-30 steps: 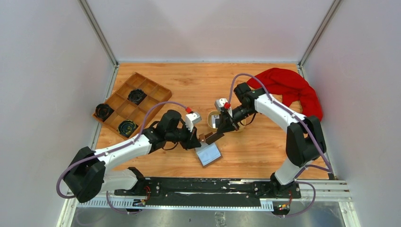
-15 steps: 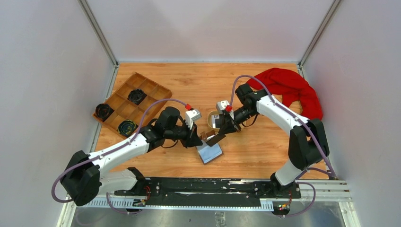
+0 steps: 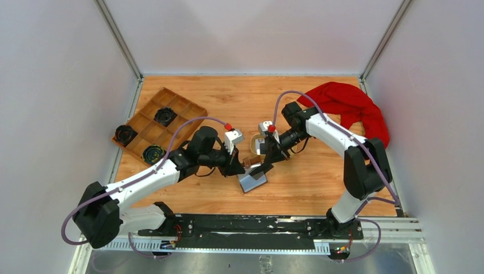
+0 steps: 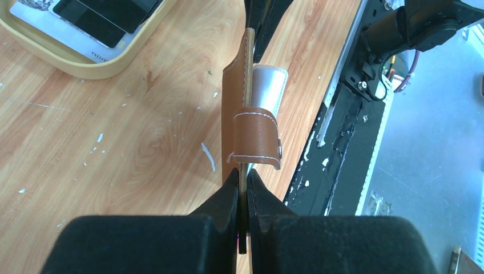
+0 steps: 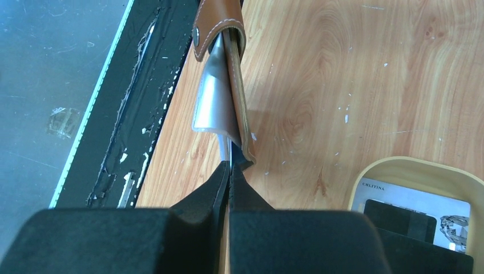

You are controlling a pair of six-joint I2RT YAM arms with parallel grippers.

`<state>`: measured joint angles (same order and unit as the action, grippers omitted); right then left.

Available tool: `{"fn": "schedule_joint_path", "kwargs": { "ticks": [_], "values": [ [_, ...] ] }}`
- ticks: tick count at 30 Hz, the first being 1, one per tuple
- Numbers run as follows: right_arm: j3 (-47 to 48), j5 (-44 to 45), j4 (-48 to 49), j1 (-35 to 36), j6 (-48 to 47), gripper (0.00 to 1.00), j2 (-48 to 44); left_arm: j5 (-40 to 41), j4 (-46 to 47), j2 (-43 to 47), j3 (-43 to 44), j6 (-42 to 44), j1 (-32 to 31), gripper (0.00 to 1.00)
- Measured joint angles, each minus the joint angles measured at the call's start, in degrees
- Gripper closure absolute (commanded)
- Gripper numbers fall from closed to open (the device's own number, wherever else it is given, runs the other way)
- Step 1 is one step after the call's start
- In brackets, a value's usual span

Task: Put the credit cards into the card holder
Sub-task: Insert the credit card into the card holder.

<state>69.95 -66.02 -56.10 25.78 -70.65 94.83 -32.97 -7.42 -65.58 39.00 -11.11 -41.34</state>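
The brown card holder [image 3: 251,178] is held on edge between both grippers above the table, its grey inner pocket facing the near side. My left gripper [image 3: 242,166] is shut on its brown leather flap [image 4: 246,108], with the strap loop just past the fingertips. My right gripper [image 3: 264,166] is shut on the opposite end, on the grey pocket layer [image 5: 216,97]. The credit cards, one black [image 4: 105,14] on whitish-grey ones, lie in the oval tan dish [image 3: 256,146]; they also show in the right wrist view [image 5: 399,214].
A wooden compartment tray [image 3: 160,123] with black rolls sits at the far left. A red cloth [image 3: 351,105] lies at the far right. The black rail [image 3: 251,225] runs along the table's near edge, close below the card holder.
The card holder is still held up between both grippers, as before. Both grippers have hardly moved sideways, the left one rising a little, still holding it.
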Motion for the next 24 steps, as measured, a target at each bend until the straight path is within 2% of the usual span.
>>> {"fn": "schedule_joint_path", "kwargs": {
  "ticks": [7,16,24],
  "values": [
    [0.5,-0.3,1.6,0.5,5.1,1.00,1.2,0.0,2.9,-2.8,0.5,-3.9,0.0,1.00],
    [-4.1,-1.4,11.6,0.7,14.9,1.00,0.4,2.9,6.7,-3.2,0.3,-10.5,0.4,1.00],
    [-4.7,-3.4,15.7,0.8,19.7,1.00,0.4,3.7,10.7,-3.0,-1.5,-14.1,1.1,1.00]
  ]
}}
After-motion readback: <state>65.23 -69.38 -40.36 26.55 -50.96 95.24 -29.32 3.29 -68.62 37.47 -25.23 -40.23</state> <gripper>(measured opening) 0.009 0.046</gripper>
